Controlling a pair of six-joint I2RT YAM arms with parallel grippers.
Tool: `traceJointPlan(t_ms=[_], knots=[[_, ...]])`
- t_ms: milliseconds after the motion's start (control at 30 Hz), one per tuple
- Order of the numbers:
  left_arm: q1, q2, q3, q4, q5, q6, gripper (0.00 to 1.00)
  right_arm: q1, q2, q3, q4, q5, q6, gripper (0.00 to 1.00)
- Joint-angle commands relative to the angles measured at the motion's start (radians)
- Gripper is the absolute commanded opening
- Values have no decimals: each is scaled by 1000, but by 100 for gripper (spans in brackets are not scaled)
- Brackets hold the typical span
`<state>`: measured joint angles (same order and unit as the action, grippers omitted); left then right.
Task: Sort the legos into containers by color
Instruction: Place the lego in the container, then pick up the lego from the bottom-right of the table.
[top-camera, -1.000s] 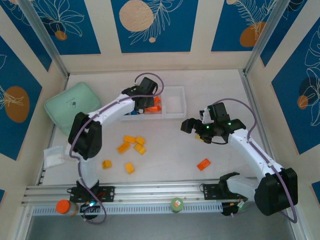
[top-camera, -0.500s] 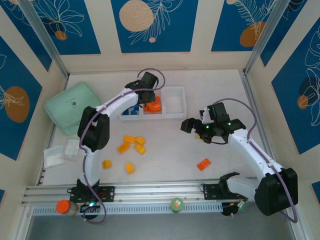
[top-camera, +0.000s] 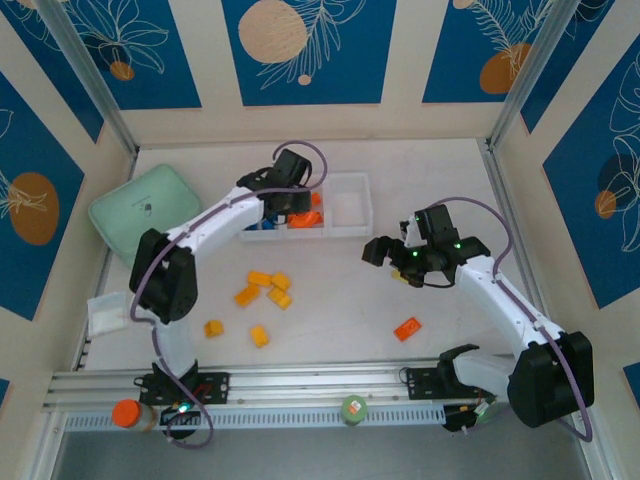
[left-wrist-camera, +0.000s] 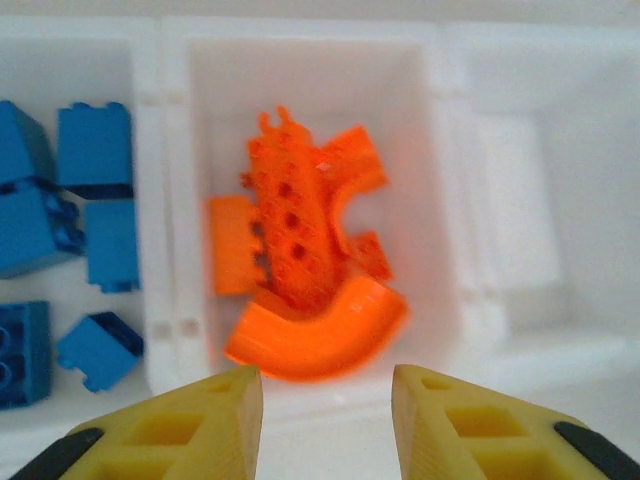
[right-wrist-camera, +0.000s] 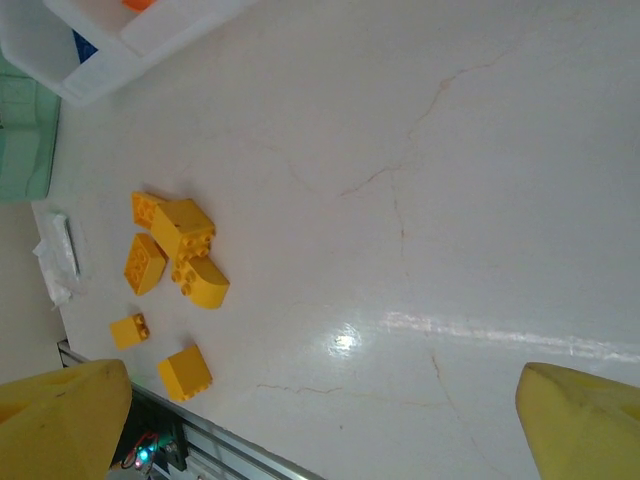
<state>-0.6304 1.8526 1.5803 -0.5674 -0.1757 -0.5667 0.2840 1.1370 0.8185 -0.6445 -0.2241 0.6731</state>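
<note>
The white three-compartment tray (top-camera: 350, 205) lies at the back middle of the table. My left gripper (top-camera: 291, 204) hangs over its middle compartment (left-wrist-camera: 420, 150), open (left-wrist-camera: 327, 388) with nothing between the yellow fingers (left-wrist-camera: 205, 410). An orange arch (left-wrist-camera: 318, 338) lies just beyond them on other orange-red legos (left-wrist-camera: 300, 210). Blue legos (left-wrist-camera: 85, 200) fill the left compartment; the right compartment (left-wrist-camera: 530, 190) holds nothing. Several yellow legos (top-camera: 266, 290) (right-wrist-camera: 180, 232) lie loose left of centre. One orange-red lego (top-camera: 407, 328) lies on the table near my right arm. My right gripper (top-camera: 392, 262) hovers wide open (right-wrist-camera: 325, 425) above bare table.
A mint-green soft case (top-camera: 140, 215) sits at the far left, with a white wrapper (top-camera: 105, 312) near the left edge. An orange-capped jar (top-camera: 127, 412) and a green cap (top-camera: 352, 408) rest on the front rail. Metal frame posts (top-camera: 515, 95) bound the back corners.
My left gripper has opened over the middle compartment, and the orange arch now lies in it; the left arm's elbow swung. The right arm has not moved.
</note>
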Motion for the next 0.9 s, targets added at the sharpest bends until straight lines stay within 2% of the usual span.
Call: traceJointPlan(t_ms=[0, 200, 300, 433, 700, 867], knots=[[-74, -73, -73, 46, 54, 25, 39, -20, -32, 37, -75, 7, -30, 99], [-196, -179, -250, 161, 111, 15, 42, -51, -114, 44, -181, 97, -43, 99], [-269, -212, -320, 212, 124, 6, 43, -88, -142, 45, -240, 103, -43, 99], [-363, -232, -408, 309, 149, -4, 43, -111, -171, 56, -336, 170, -37, 99], [-558, -146, -442, 436, 154, -13, 47, -250, -209, 24, -332, 142, -46, 99], [-636, -51, -398, 457, 153, -8, 51, -370, -178, 11, -288, 110, -61, 99]])
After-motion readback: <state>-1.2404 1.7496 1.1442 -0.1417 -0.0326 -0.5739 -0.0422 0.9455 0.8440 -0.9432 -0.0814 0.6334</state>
